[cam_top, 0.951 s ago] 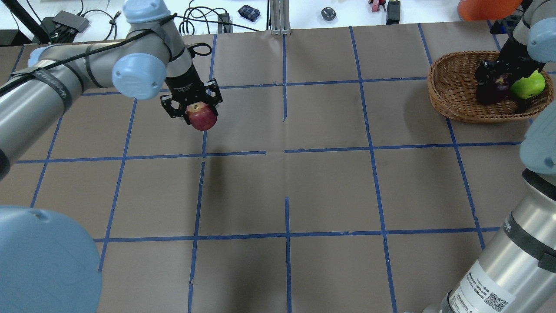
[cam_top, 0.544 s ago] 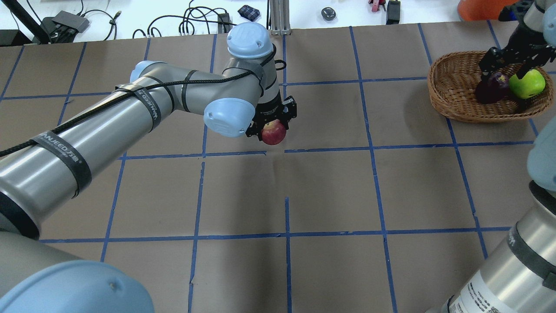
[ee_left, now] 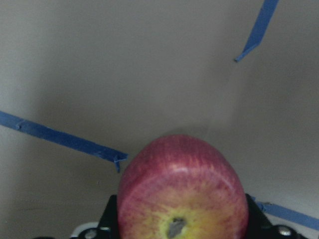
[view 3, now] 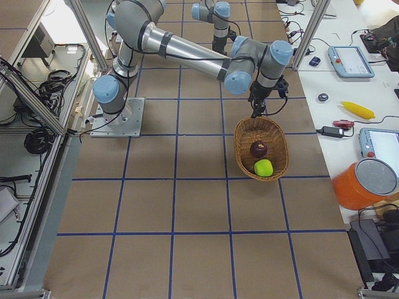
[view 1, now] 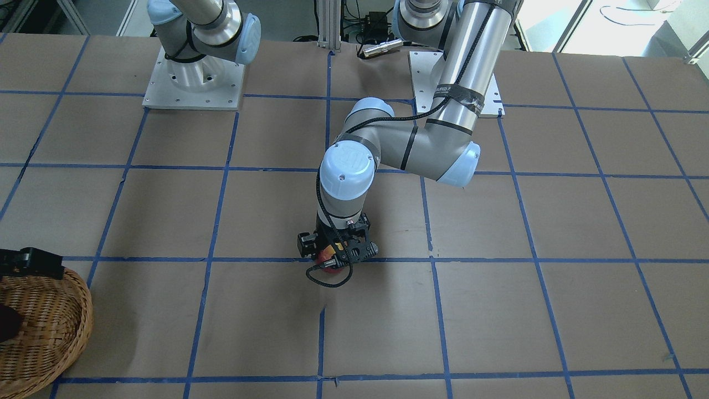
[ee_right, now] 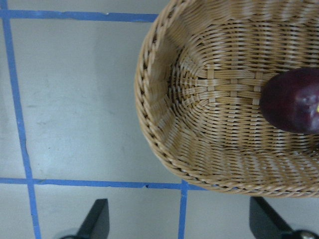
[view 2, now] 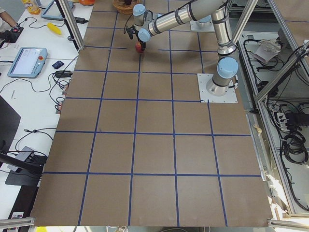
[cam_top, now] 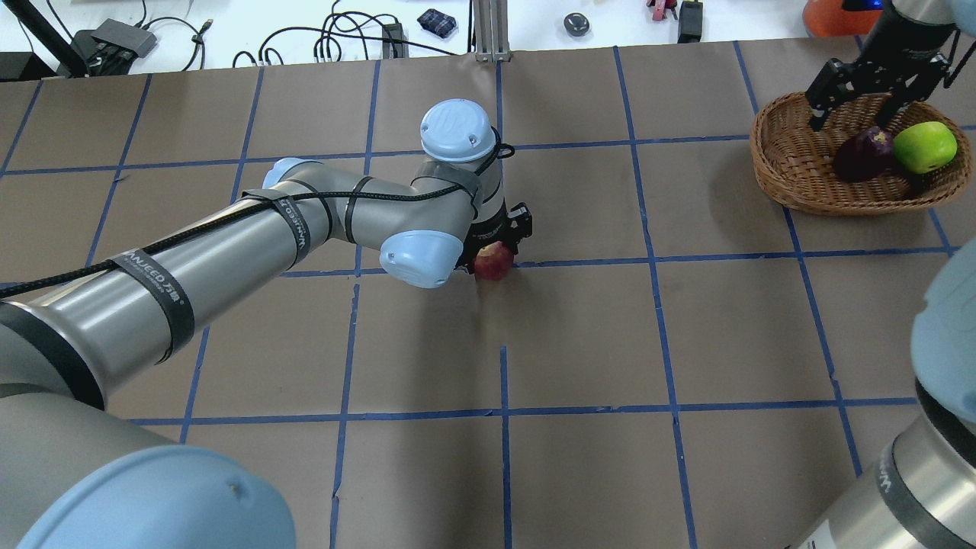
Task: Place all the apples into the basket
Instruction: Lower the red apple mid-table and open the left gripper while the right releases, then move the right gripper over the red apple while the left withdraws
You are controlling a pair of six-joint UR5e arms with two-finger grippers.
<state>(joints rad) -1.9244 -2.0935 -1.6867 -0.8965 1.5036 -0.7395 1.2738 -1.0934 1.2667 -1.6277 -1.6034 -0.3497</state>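
My left gripper (cam_top: 496,252) is opening around the red apple (cam_top: 494,261), low over the table's middle, by a blue tape crossing. The red apple fills the bottom middle of the left wrist view (ee_left: 182,194), stem dimple up. The wicker basket (cam_top: 770,168) stands at the far right and holds the purple apple (cam_top: 862,152) and the green apple (cam_top: 924,146). My right gripper (cam_top: 850,114) is open and empty, raised over the basket's far left rim. The right wrist view shows the basket (ee_right: 164,124) and the purple apple (ee_right: 294,99) below the spread fingertips (ee_right: 97,219).
An orange container (cam_top: 839,15) stands beyond the basket at the back right. Cables and small devices (cam_top: 358,34) lie on the white bench past the far edge. Both arm bases (view 1: 194,83) are bolted on the robot's side.
My left arm has carried the red apple rightward to the table's middle and lowered it. My right gripper has let go of the purple apple in the basket and risen away from it.
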